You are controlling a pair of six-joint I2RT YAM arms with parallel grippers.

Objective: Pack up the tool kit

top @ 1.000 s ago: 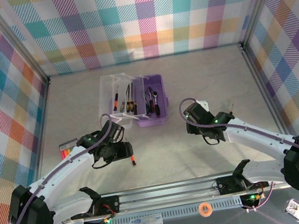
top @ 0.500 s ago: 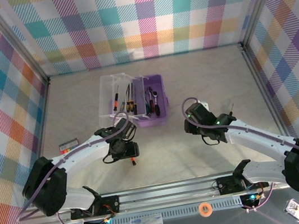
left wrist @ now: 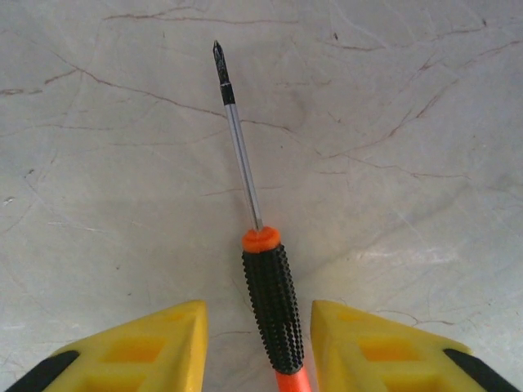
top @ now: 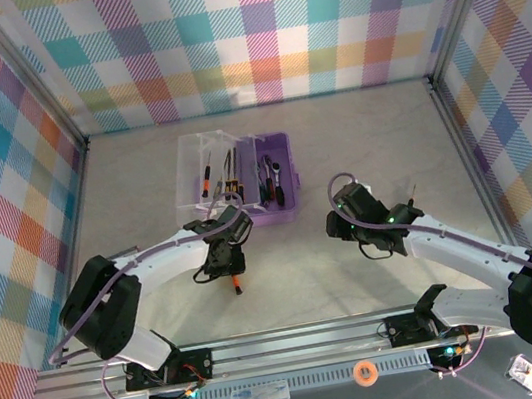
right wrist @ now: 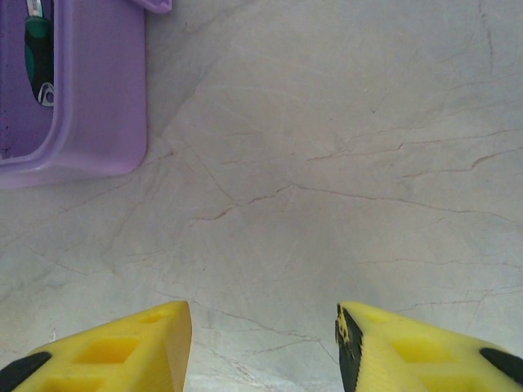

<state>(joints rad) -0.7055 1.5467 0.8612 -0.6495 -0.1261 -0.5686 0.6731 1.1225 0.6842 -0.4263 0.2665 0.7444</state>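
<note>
Straddling the screwdriver [left wrist: 271, 304] on the table just in front of the lilac case [top: 274, 215], my left gripper [left wrist: 257, 335] is spread; next, I'd judge: clamp, lift, carry it in.

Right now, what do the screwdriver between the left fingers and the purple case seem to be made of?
The screwdriver has a thin shaft that looks like bare bright metal with a darker tip; its grip looks like black knurled plastic or rubber, with an orange collar. The purple case looks like moulded plastic: smooth, opaque, slightly glossy, with rounded corners.
</note>
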